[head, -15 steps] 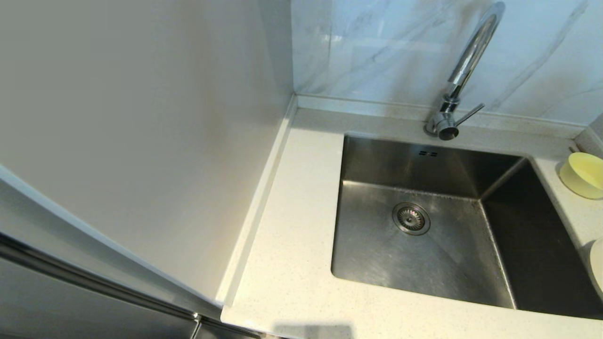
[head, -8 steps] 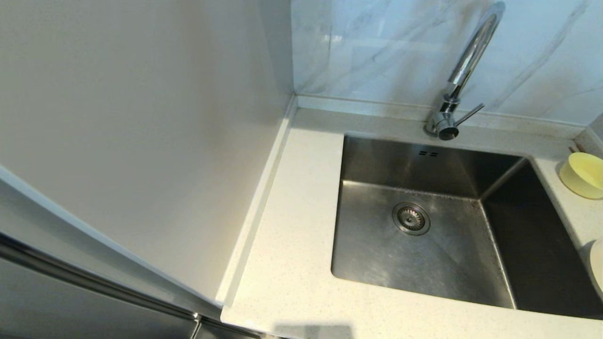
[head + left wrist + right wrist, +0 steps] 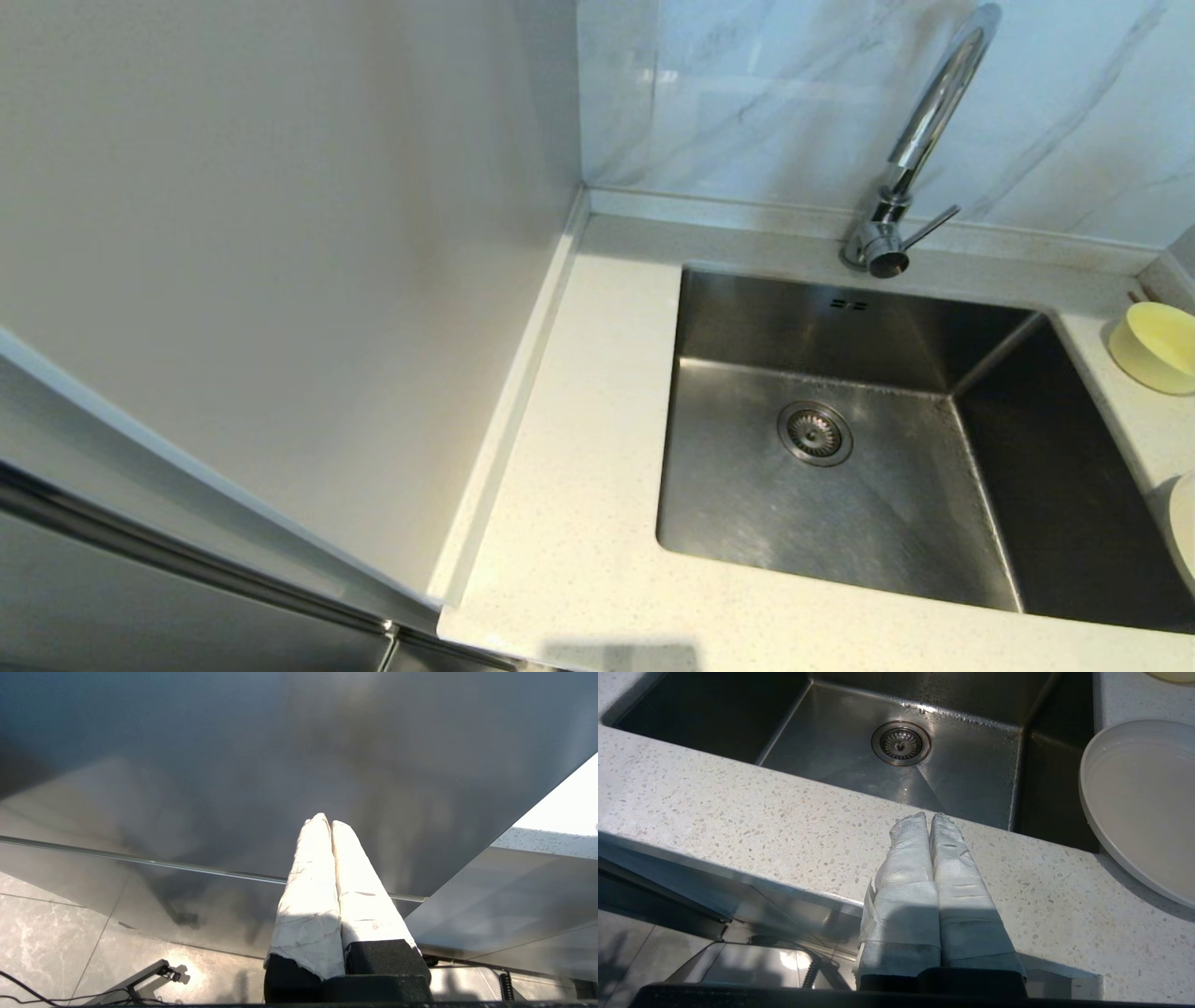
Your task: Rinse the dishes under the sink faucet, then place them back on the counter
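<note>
A small pale yellow bowl (image 3: 1158, 347) sits on the counter (image 3: 579, 523) at the far right, behind a cream-white dish (image 3: 1184, 527) cut off by the head view's right edge. The right wrist view shows that dish (image 3: 1143, 798) in part, empty, beside the steel sink (image 3: 896, 770). The chrome faucet (image 3: 924, 131) arches over the sink (image 3: 822, 504) from the back rim; no water runs. My right gripper (image 3: 930, 815) is shut and empty, low at the counter's front edge. My left gripper (image 3: 326, 820) is shut and empty, facing a grey cabinet front. Neither arm appears in the head view.
A tall pale panel (image 3: 280, 280) walls off the counter's left side. Grey-veined marble tiles (image 3: 766, 93) back the sink. The round drain strainer (image 3: 814, 432) lies in the basin floor. A cabinet front (image 3: 233, 765) fills the left wrist view, above a tiled floor (image 3: 42, 933).
</note>
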